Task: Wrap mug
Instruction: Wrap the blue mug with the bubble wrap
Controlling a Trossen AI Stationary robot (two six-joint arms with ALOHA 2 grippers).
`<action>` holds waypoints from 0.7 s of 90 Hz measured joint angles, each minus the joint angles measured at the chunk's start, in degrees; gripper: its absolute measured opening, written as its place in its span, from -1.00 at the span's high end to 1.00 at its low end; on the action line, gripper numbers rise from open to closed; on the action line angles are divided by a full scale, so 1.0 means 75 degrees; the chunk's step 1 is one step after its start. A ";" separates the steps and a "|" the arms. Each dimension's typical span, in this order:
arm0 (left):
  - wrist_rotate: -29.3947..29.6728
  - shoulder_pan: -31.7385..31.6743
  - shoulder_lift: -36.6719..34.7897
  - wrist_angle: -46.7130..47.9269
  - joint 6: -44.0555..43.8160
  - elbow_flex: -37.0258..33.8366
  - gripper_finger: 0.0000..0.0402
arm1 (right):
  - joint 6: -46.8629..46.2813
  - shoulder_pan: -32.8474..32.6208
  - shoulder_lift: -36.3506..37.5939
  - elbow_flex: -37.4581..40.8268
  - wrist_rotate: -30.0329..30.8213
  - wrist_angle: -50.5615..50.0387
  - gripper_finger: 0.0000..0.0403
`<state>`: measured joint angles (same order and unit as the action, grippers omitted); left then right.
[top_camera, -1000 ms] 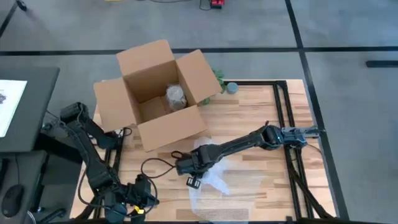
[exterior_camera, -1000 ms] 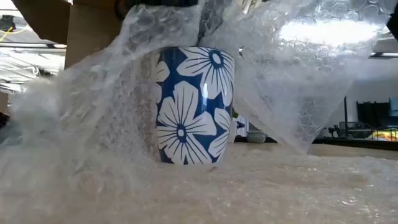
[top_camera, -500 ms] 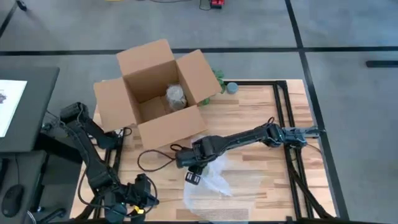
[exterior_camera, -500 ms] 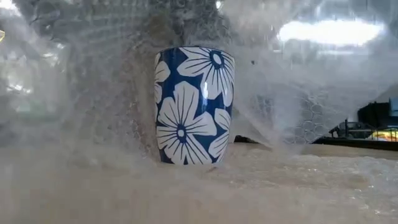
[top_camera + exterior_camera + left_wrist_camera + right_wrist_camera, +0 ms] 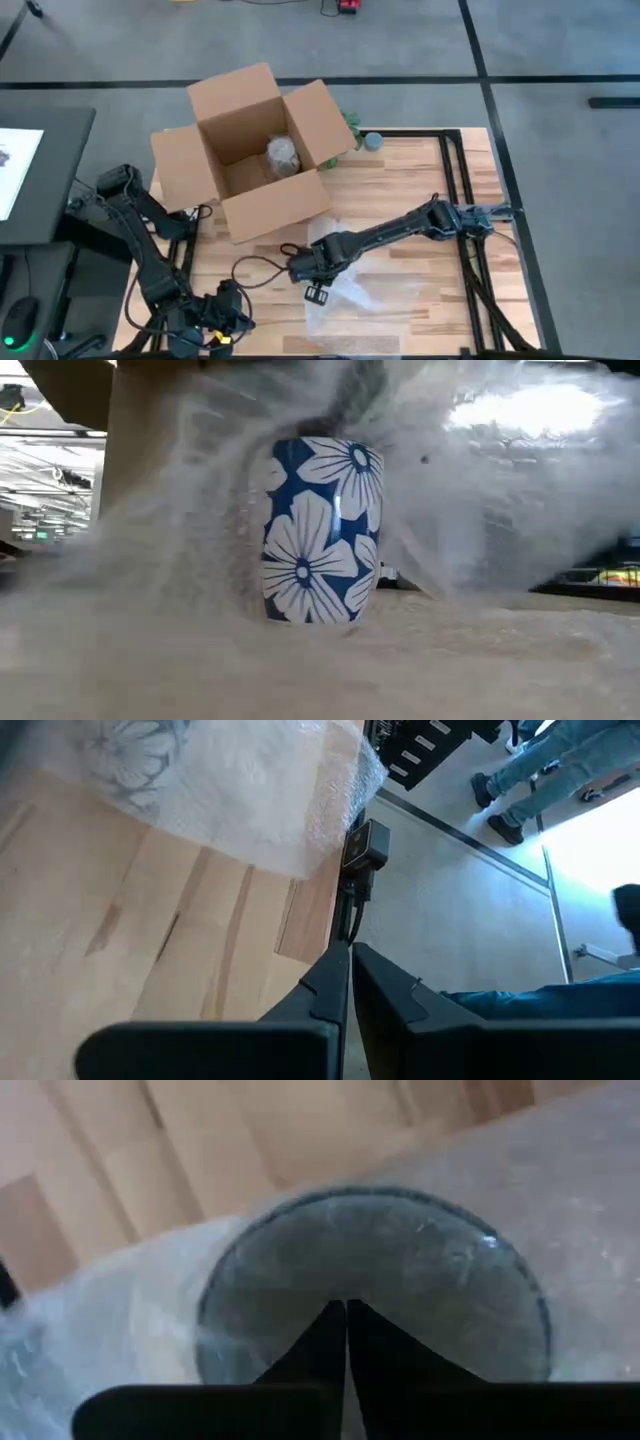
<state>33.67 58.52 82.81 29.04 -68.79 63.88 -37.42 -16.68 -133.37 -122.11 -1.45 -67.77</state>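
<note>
cardboard box [image 5: 255,150]: open, on table [image 5: 400,190] | small grey object [image 5: 373,141]: table edge

right claw [image 5: 346,1315] pinched together, bubble wrap [image 5: 120,1320], mug [image 5: 375,1280]

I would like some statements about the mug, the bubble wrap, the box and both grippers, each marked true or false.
1. The mug stands upright on the bubble wrap. True.
2. The mug is plain red. False: it is blue with white flowers.
3. The right gripper is over the mug, fingers closed. True.
4. The cardboard box is closed. False: its flaps are open, and a wrapped item lies inside.
5. The left gripper holds the wrap. False: it waits shut at the table's near left edge, apart from it.
</note>
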 joint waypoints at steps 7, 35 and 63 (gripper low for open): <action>0.0001 -0.0002 0.0000 -0.0003 0.0000 0.0000 1.00 | 0.0010 0.0048 0.0019 0.0263 -0.0119 0.0259 0.99; 0.0003 0.0000 0.0000 0.0000 0.0000 0.0000 1.00 | 0.0030 0.0159 0.0014 0.0205 -0.0261 0.0395 0.92; 0.0003 -0.0003 0.0000 0.0000 -0.0050 0.0000 1.00 | 0.0045 0.0203 0.0022 -0.0693 -0.0224 -0.0321 0.49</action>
<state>33.69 58.50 82.81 29.04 -69.17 63.88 -37.08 -15.16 -133.21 -127.31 -3.14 -70.18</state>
